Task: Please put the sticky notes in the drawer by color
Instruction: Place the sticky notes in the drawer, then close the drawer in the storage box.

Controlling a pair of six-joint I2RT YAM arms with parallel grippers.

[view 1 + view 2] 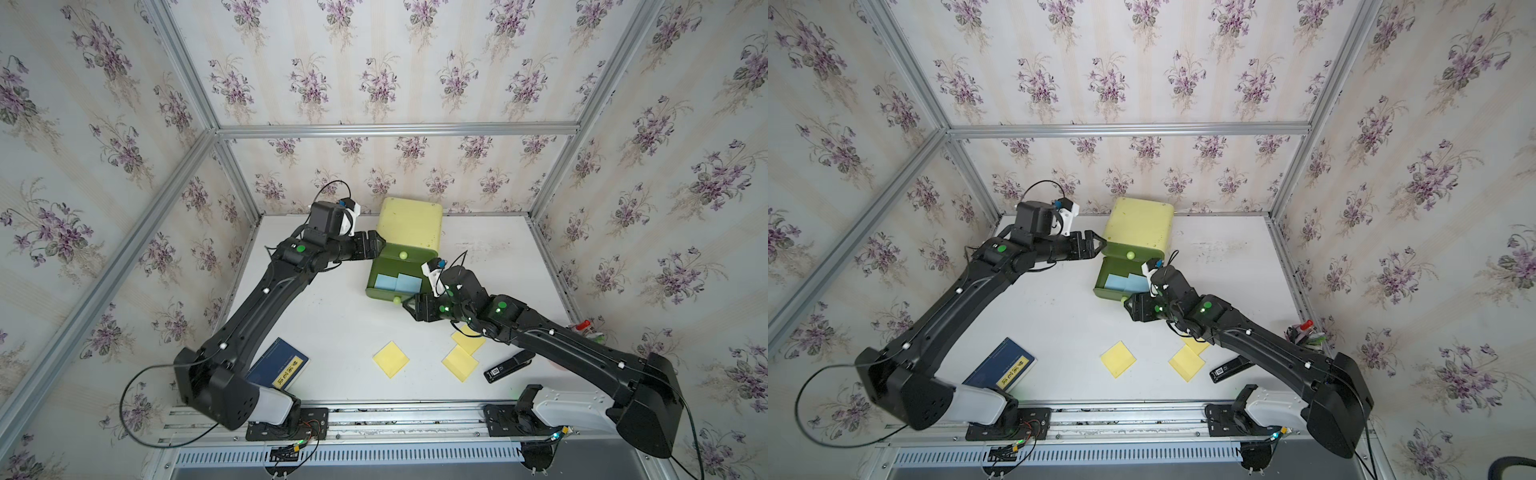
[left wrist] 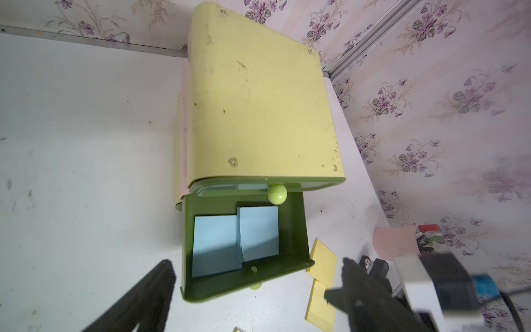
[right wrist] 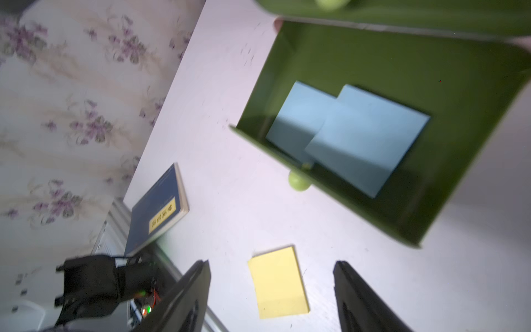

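Book (image 1: 277, 365), dark blue w/ yellow label, lies at the table's front left, partly under the L arm; left gripper (image 1: 378, 246) hovers at the upper left front corner of the drawer cabinet (image 1: 409, 226), jaws spread wide, nothing between them; cabinet stands at back centre, pale yellow-green casing, top drawer pushed in; pulled-out drawer (image 1: 380, 295) below it sticks out toward the front; two blue notes (image 1: 397, 283) lie inside it, side by side & slightly overlapping; single yellow note (image 1: 390, 359) lies flat on the table, front centre, well apart from the cabinet; right gripper (image 1: 409, 308) sits just beside the pulled-out drawer's knob (image 1: 397, 299), fingers parted, gripping nothing; yellow pair (image 1: 460, 363) lies further right, corners overlapping, far one partly under the R arm; black stapler-like tool (image 1: 508, 366) near them; pen holder (image 1: 584, 328) at the far right edge
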